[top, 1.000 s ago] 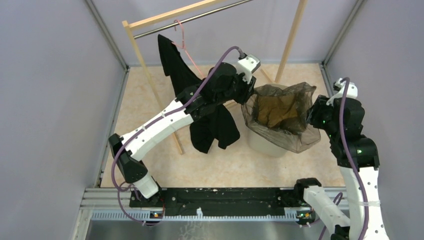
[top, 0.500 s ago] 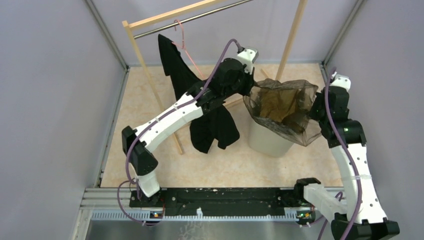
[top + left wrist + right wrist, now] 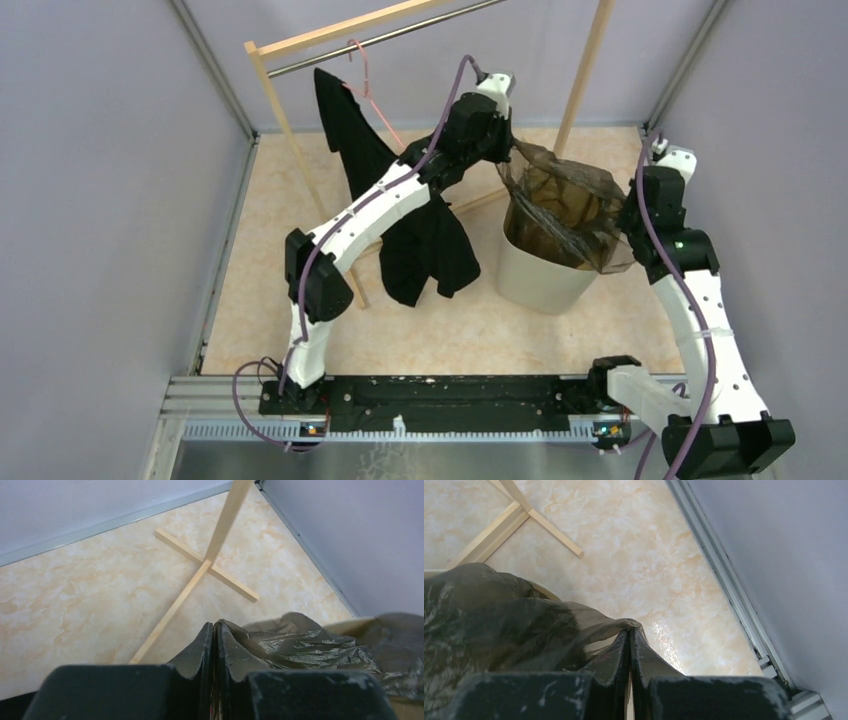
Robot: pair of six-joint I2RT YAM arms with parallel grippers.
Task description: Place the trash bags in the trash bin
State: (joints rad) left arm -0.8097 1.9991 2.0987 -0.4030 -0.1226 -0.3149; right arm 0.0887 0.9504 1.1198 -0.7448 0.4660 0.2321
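Note:
A thin, translucent brown-grey trash bag hangs stretched over the cream-beige trash bin, with its lower part inside the bin. My left gripper is shut on the bag's far-left edge, held above the bin rim; the left wrist view shows the film pinched between its closed fingers. My right gripper is shut on the bag's right edge; the right wrist view shows the film caught at its closed fingertips.
A wooden clothes rack stands behind and left of the bin, with a black T-shirt on a pink hanger. Its crossed wooden foot lies on the floor beside the bin. Grey walls close in the right and back sides.
Both arms have lowered and reached farther back. The bag's left edge was pulled back and away, so the bag mouth has moved back off the front of the bin rim.

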